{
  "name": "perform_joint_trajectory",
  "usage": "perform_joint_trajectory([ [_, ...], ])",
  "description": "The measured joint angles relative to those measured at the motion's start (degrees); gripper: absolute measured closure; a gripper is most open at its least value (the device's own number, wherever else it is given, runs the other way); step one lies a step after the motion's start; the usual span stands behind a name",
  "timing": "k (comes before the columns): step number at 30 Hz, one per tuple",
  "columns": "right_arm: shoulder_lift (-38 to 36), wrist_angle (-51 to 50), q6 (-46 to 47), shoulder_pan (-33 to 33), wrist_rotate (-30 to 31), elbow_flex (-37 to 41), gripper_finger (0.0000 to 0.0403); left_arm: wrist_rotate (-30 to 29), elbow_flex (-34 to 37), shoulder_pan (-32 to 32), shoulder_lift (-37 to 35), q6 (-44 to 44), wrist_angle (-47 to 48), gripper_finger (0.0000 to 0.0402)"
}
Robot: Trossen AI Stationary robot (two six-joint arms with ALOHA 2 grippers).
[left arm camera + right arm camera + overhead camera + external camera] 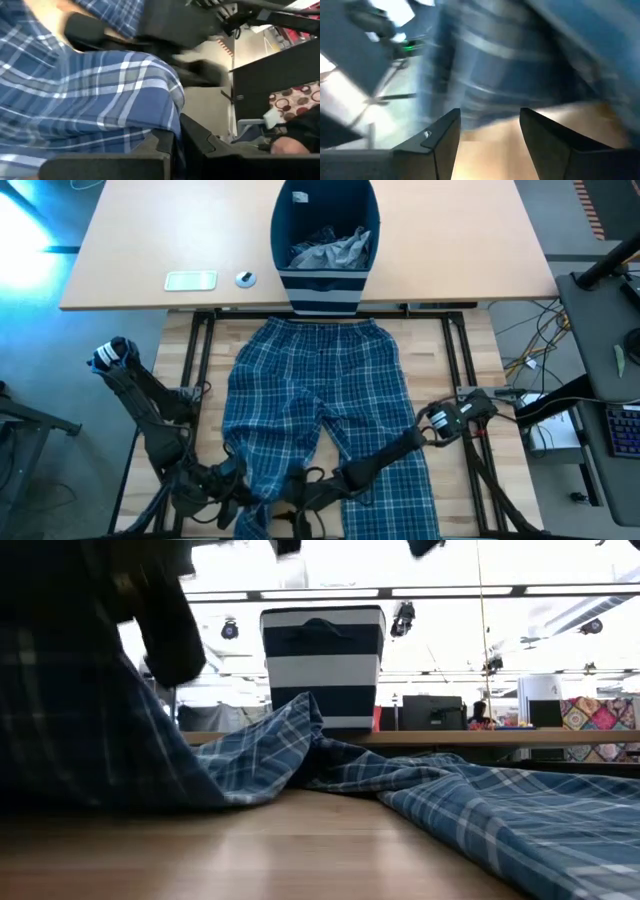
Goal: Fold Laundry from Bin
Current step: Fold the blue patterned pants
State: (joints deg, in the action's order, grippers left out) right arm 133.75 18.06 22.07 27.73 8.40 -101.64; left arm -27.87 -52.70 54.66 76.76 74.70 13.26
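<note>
Plaid trousers (320,415) lie nearest, spread flat on the wooden table (470,350), waistband toward the far side and both legs running to the near edge.

On the left, the left gripper (243,498) is raised above the table at the cuff of the left-hand leg. Its jaws are together, clamped on the plaid cloth; the left wrist view shows a fold of fabric pinched between the dark fingers (165,145).

At centre, the right arm reaches across from its base on the right, and the right gripper (312,492) sits between the two legs near the cuffs. Its jaws stand apart, with blurred cloth and bare tabletop between the fingers (445,135); it holds nothing that I can see.

Beyond the waistband, the bin (326,242) stands on the pale desk (130,250), clear of the far edge of the trousers. A grey garment (335,248) is bunched inside it. A small pale object (190,280) and a round one (246,278) lie on the desk to its left.

Judgement: the step in hand is the first fold of the trousers, with one cuff secured. The next move calls for the right gripper to close on cloth at the hem, then the left to let go and the right arm alone to carry the leg inward, keeping the fabric taut enough not to bunch.
</note>
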Motion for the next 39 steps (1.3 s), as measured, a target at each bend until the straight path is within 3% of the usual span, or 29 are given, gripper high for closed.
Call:
perform_joint_trajectory([
  [7,0.3,-11.0,4.5,0.0,-3.8,-5.0,0.0202,-0.2,2.6,0.0,-0.6,0.2,-3.7,0.0401],
  [14,0.4,-10.5,5.4,-1.3,-2.4,-6.7,0.0208,-0.9,2.6,-0.2,-0.6,-1.3,-4.3,0.0401],
  [17,0.3,-10.1,6.6,-1.7,-2.2,-6.8,0.0248,-3.0,2.6,-0.2,-0.4,-1.3,-4.3,0.0401],
  [22,0.6,-10.7,10.1,-2.0,-2.5,-6.7,0.0376,-4.1,2.7,-0.9,-0.4,-1.3,-3.5,0.0396],
  [27,0.6,-13.1,17.7,-1.9,-9.8,-7.3,0.0393,1.6,2.7,-1.3,-1.0,2.6,3.8,0.0353],
  [30,0.6,-19.2,22.5,-0.7,-15.1,-10.0,0.0394,5.1,2.7,-1.2,-2.0,4.6,8.5,0.0317],
  [34,0.6,-29.8,26.2,1.4,-17.9,-15.9,0.0394,9.0,2.7,-1.3,-3.6,4.9,12.9,0.027],
  [39,0.4,-38.2,31.0,3.4,-18.5,-20.9,0.0394,5.1,3.7,-2.0,-4.4,8.5,18.2,0.0229],
])
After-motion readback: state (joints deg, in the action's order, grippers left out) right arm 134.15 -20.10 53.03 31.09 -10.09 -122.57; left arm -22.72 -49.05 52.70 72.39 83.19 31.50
